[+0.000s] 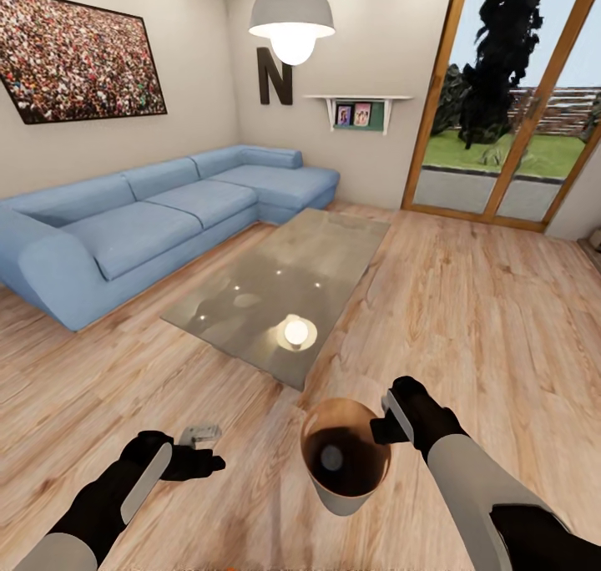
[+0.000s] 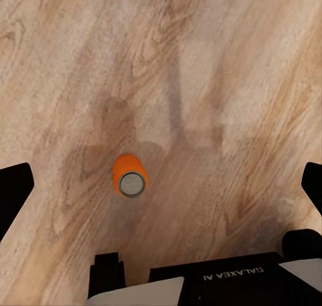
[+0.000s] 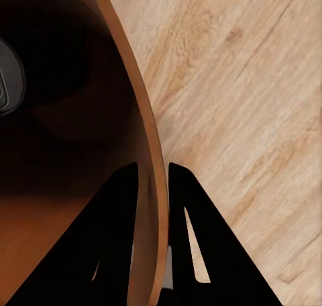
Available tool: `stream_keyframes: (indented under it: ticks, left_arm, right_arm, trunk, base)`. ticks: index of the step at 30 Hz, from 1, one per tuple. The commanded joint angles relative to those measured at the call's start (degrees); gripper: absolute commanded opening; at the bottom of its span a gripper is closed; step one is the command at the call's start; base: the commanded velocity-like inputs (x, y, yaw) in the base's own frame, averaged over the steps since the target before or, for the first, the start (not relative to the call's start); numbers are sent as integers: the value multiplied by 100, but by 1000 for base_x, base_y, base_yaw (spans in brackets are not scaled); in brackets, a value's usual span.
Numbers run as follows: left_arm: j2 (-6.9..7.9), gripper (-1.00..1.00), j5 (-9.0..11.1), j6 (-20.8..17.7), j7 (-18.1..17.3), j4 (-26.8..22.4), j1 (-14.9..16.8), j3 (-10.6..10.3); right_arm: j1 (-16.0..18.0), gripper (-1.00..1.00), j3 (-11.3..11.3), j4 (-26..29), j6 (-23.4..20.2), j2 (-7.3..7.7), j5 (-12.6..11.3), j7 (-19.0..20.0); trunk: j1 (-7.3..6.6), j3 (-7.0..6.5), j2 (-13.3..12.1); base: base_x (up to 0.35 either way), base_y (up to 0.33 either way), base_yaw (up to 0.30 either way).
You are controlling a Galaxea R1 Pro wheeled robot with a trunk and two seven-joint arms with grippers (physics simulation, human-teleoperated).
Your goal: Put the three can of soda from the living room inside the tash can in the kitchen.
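While the right gripper [image 1: 389, 418] clamps the trash can's [image 1: 344, 494] rim, the left gripper [image 2: 161, 178] gapes above a floor-standing soda can [image 2: 129, 176].

Round copper-brown bin with smooth walls and dark brown inside [image 1: 344, 458]: held off the light-wood floor [image 1: 467, 304], mouth facing up toward the head camera, slightly tilted. Right hand [image 3: 153, 185] pinches its rim, one finger inside the wall, one outside.

Inside the bin: one grey round metal top of a small can [image 1: 331, 457], near the middle of the dark interior; orange sides not discernible. In the right wrist view a grey rounded object shows at the edge of the bin's interior.

Small orange cylinder with grey round metal top [image 2: 129, 176]: standing upright on the wood floor, alone, seen from above between the spread fingers of the left hand [image 2: 161, 185], not touched.
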State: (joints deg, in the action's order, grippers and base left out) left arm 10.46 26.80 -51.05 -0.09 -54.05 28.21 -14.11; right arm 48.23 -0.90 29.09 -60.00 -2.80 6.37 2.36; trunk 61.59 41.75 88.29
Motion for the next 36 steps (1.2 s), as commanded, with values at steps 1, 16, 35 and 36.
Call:
stream_keyframes:
  ticks: [1, 16, 35, 36]
  left_arm:
    - [0, 100, 2, 0, 0, 0, 0, 1]
    - [0, 100, 4, 5, -8, 0, 0, 14]
    - [0, 100, 0, 0, 0, 0, 0, 8]
    - [0, 100, 0, 0, 0, 0, 0, 9]
  right_arm:
    - [2, -100, -8, 1, 0, -1, -110, 28]
    - [2, -100, -7, 1, 0, -1, -110, 28]
    - [-381, -100, 1, 2690, 0, -43, -83, 46]
    - [-387, -100, -6, 2809, 0, -38, -80, 46]
  trunk:
    - [0, 9, 0]
    - [66, 184, 121]
    - [66, 280, 121]
    - [66, 285, 121]
  base:
    - [0, 0, 0]
    - [0, 0, 0]
    - [0, 0, 0]
    - [0, 0, 0]
